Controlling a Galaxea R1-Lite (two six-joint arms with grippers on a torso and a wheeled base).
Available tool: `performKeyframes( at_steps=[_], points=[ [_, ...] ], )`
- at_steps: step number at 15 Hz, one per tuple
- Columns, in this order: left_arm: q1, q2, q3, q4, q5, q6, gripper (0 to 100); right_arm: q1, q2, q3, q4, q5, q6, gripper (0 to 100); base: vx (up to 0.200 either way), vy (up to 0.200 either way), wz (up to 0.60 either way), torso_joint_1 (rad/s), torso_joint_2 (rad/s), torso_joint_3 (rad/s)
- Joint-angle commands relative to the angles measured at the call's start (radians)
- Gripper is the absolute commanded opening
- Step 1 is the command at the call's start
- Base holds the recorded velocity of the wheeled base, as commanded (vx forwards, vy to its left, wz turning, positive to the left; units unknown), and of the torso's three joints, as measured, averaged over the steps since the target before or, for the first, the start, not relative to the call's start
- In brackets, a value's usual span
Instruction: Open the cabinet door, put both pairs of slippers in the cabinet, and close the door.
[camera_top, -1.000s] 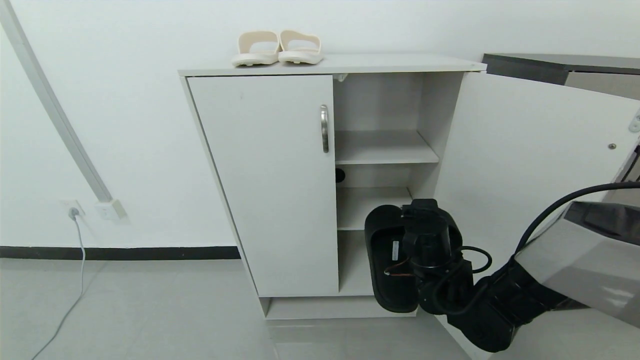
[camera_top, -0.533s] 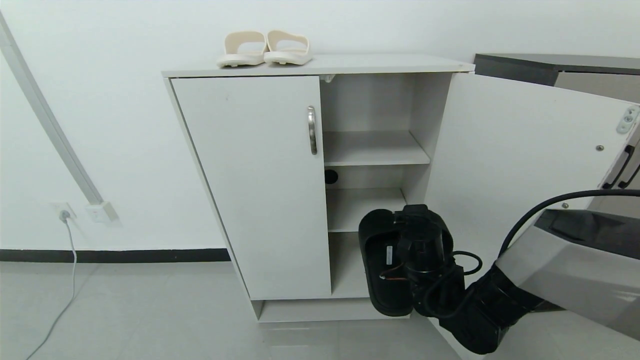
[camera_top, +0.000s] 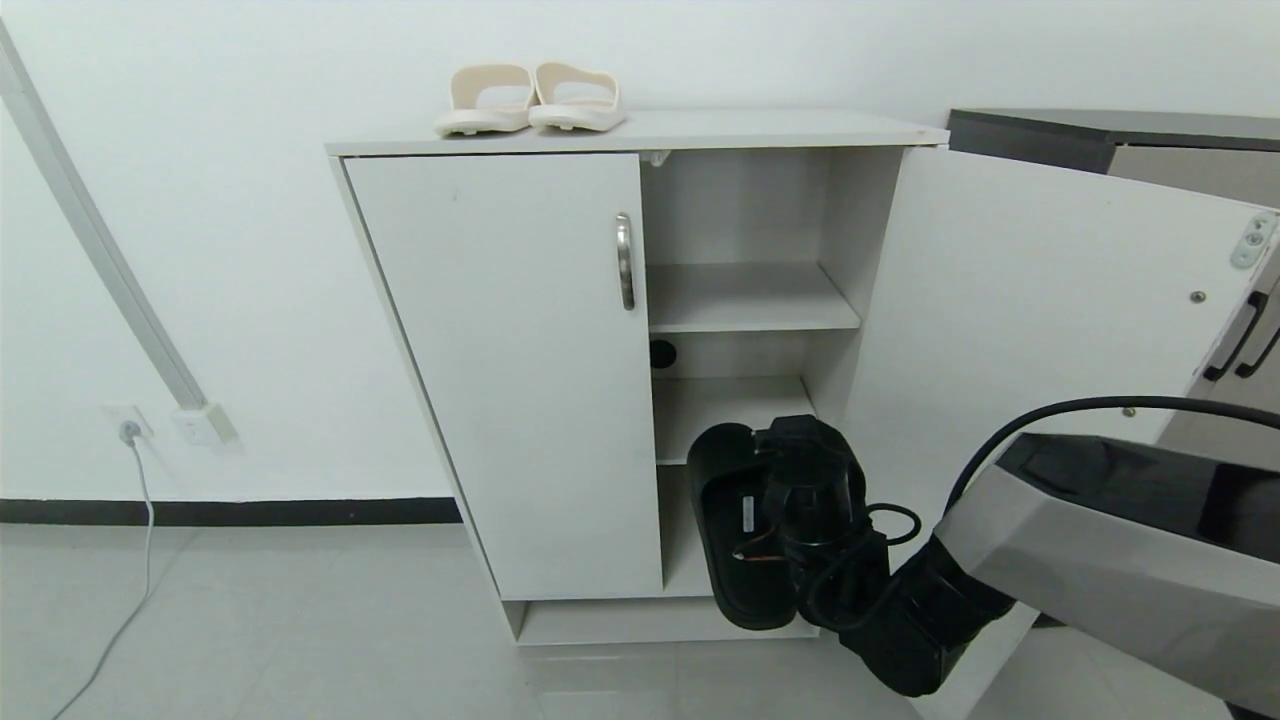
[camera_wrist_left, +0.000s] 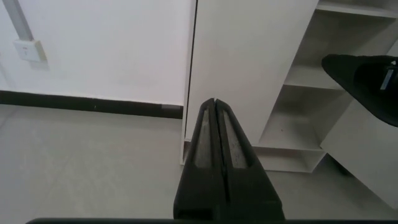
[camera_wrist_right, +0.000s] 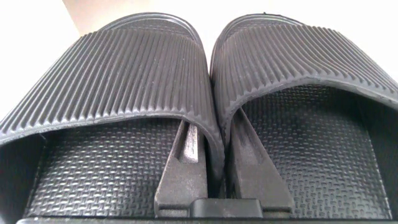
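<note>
Right claw (camera_wrist_right: 217, 168) clenched on the black slippers (camera_top: 745, 525), its two fingers pinching the inner strap edges of both shoes together. The pair hangs on end in front of the cabinet (camera_top: 640, 130), at the open half, across the mouth of the lowest compartment (camera_top: 690, 540) and not yet inside it. The right door (camera_top: 1030, 320) stands swung wide; the left door (camera_top: 500, 350) is closed. The beige slippers (camera_top: 530, 97) rest on the cabinet's top, near its left end. The left claw (camera_wrist_left: 214, 143) is closed on nothing, held low and well clear of the cabinet's front.

Probable hazards:
- Held on end, the pair looks taller than the compartment opening, so its upper end may catch the front edge of the shelf (camera_top: 735, 405) above unless it is tilted flat.
- The grip takes only the strap edges, so a knock against the left door's edge or the cabinet's base could pull one shoe free.
- The right arm lies close to the open door, and a sideways drift could push that door.
</note>
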Motion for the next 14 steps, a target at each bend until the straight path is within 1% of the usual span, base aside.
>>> performKeyframes(
  at_steps=[1,3,6,14],
  points=[
    [0.000,0.001,0.000,0.000,0.001,0.000,0,0.001,0.032,-0.023,0.000,0.003,-0.003,0,0.000,0.000,0.00,0.000,0.00,0.000],
    [0.000,0.001,-0.001,0.000,-0.001,0.000,0,0.003,0.067,-0.085,0.000,0.006,-0.031,0,0.000,0.000,0.00,0.000,0.00,0.000],
    [0.000,0.001,-0.001,0.000,-0.001,0.000,0,-0.001,0.097,-0.142,0.006,0.019,-0.035,0,0.000,0.000,0.00,0.002,0.00,-0.154],
    [0.000,0.001,0.000,0.000,-0.001,0.000,0,-0.025,0.123,-0.181,0.014,0.023,-0.037,0,0.000,0.000,0.00,0.002,0.00,-0.180]
  ],
)
